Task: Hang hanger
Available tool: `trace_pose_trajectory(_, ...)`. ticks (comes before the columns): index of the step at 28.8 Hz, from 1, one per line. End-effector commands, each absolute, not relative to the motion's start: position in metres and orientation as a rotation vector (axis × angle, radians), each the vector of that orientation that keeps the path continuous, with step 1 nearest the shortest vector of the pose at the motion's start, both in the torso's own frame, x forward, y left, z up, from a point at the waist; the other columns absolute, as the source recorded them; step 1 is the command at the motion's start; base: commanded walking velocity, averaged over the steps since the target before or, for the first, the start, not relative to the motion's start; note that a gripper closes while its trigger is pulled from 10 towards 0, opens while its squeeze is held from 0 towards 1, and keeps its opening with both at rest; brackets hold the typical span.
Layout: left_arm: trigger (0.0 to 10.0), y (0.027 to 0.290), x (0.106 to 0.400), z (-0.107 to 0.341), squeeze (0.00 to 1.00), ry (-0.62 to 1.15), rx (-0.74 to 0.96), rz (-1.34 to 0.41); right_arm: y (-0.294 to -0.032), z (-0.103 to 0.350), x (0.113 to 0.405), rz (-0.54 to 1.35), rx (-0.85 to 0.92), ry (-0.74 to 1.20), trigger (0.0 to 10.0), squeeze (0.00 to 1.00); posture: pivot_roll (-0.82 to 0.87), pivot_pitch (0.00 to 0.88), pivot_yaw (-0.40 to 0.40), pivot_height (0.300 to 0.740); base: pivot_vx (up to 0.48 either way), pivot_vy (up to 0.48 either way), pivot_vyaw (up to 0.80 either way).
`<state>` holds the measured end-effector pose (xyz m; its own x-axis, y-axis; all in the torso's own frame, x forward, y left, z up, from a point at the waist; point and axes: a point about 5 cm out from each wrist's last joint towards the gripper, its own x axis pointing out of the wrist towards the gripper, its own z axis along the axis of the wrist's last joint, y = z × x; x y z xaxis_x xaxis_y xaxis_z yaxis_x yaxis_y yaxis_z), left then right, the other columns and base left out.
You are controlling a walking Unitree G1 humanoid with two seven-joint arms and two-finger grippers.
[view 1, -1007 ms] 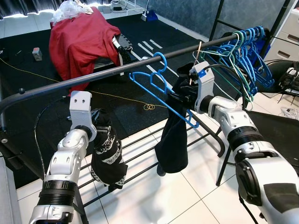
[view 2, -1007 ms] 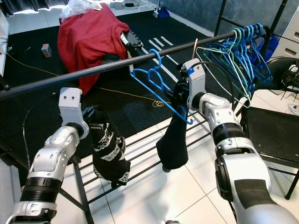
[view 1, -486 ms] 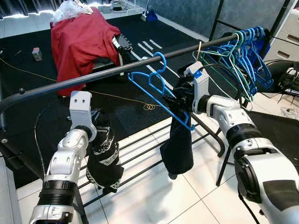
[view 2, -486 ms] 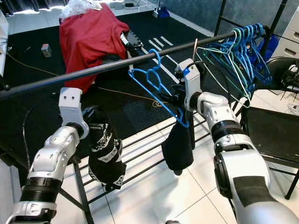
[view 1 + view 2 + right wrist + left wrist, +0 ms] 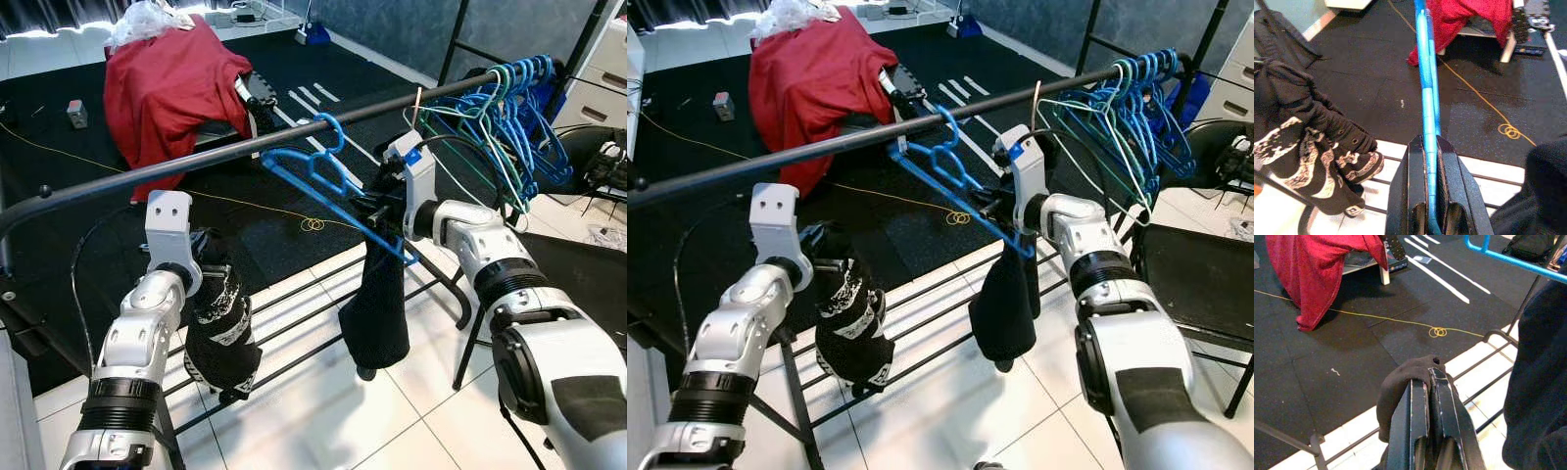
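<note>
Since the earlier frame, our right gripper (image 5: 377, 208) has shifted the blue hanger (image 5: 328, 191) slightly, and its hook still reaches up over the black rail (image 5: 196, 162). The black garment (image 5: 377, 304) behind the hanger's lower end hangs a little lower than before. Our right fingers (image 5: 1449, 171) are clamped on the hanger's blue bar, which runs between them. Our left gripper (image 5: 1427, 431) stays below the rail; its fingers are pressed together on a dark printed cloth (image 5: 220, 328) that hangs down over the low rack bars (image 5: 294, 323). Farther right on the rail we see a bunch of blue and green hangers (image 5: 509, 117). Beyond, a red cloth (image 5: 171, 83) covers something on the black floor mat.
</note>
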<state>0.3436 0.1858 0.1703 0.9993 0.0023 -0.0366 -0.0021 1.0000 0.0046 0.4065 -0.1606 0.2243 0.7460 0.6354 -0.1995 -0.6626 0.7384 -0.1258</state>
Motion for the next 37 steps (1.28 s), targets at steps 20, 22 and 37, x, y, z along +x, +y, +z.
trace_pose_trajectory(20,10.0,0.193,0.342,0.176,0.00,0.020,0.083,0.004,-0.114,0.242,0.385,0.922,-0.151,-0.035,0.0,0.00,-0.08,0.112,-0.013,0.740,0.000,0.000,0.00)
trace_pose_trajectory(22,10.0,0.193,0.342,0.176,0.00,0.022,0.093,-0.001,-0.107,0.238,0.377,0.953,-0.149,-0.039,0.0,0.00,-0.07,0.122,-0.004,0.740,0.000,0.000,0.00)
trace_pose_trajectory(37,10.0,0.191,0.341,0.183,0.00,0.006,0.199,-0.059,-0.065,0.140,0.305,0.827,0.184,0.220,0.0,0.00,-0.05,0.155,0.043,0.740,0.000,0.000,0.00)
